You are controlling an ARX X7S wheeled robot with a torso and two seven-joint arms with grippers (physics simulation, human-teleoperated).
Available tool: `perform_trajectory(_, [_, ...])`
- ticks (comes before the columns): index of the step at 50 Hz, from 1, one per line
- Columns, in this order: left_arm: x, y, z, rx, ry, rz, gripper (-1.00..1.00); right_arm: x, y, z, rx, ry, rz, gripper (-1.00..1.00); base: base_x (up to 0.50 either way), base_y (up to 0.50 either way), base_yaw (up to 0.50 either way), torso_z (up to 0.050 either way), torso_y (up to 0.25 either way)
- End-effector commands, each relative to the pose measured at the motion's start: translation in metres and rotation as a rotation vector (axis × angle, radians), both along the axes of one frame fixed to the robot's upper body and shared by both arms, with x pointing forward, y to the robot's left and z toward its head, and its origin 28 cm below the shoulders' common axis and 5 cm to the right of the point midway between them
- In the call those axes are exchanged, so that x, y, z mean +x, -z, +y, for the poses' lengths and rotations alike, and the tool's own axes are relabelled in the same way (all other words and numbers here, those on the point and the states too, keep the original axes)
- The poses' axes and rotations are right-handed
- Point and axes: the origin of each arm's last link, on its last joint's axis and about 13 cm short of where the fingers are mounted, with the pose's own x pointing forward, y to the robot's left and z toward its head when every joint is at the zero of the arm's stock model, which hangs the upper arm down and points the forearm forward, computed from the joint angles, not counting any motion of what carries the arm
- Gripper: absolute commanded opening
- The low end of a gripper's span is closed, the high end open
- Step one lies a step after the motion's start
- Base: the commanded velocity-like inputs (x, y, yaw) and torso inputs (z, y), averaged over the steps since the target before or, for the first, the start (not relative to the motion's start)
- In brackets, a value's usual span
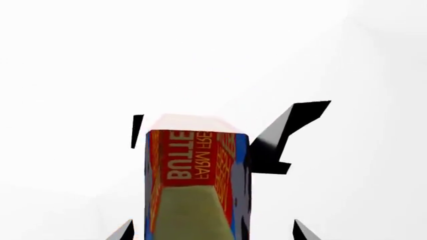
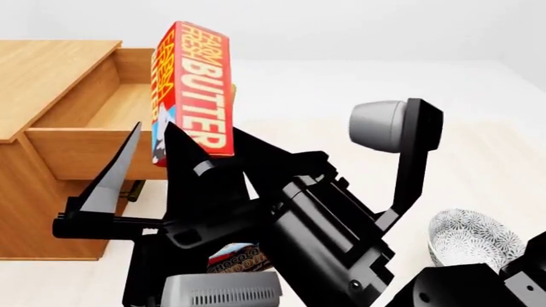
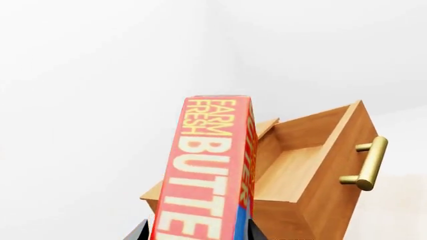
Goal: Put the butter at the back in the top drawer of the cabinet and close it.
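- Red cardboard with orange-yellow panels and yellow "FARM FRESH BUTTER" lettering: the small rectangular butter box [image 2: 201, 83] stands nearly upright in the air, tilted slightly, beside and above the open front corner of the top drawer.
- In the left wrist view the right tool [image 1: 213, 125] has glossy black angular fingers [image 1: 283, 137] set against both long sides of the butter box [image 1: 190, 165], pinching it.
- In the right wrist view only two black slivers of the right tool [image 3: 197, 232] flank the butter box [image 3: 210, 175] at the frame edge.
- The light-brown wooden top drawer [image 2: 94, 150] is pulled out; its smooth, grained interior shows nothing inside.
- Its brass bar handle [image 3: 367, 162] is a round rod on two short posts, standing off the drawer front [image 3: 333, 165].
- The light-brown wooden cabinet [image 2: 43, 64] has a flat grained top, level with the drawer rim.
- A black wedge-shaped finger [image 2: 111, 182] rises in front of the drawer panel in the head view.
- A round bowl with a fine black-and-white pattern [image 2: 474, 240] sits low and well apart from the cabinet.
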Motion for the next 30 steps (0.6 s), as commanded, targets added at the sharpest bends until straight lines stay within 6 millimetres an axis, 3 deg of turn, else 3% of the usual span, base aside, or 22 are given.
perform_trajectory(1, [-0.0021, -0.0013, -0.0009, -0.001, 0.008, -0.002, 1.0, -0.0006, -0.0041, 0.0011, 0.027, -0.023, -0.06, -1.0, 0.0, 0.0, 0.0, 0.0, 0.0])
perform_trajectory(30, [-0.0046, -0.0052, -0.0021, -0.001, 0.017, -0.008, 1.0, 0.0054, 0.0023, 0.0037, 0.02, -0.027, -0.029, -1.0, 0.0, 0.0, 0.0, 0.0, 0.001])
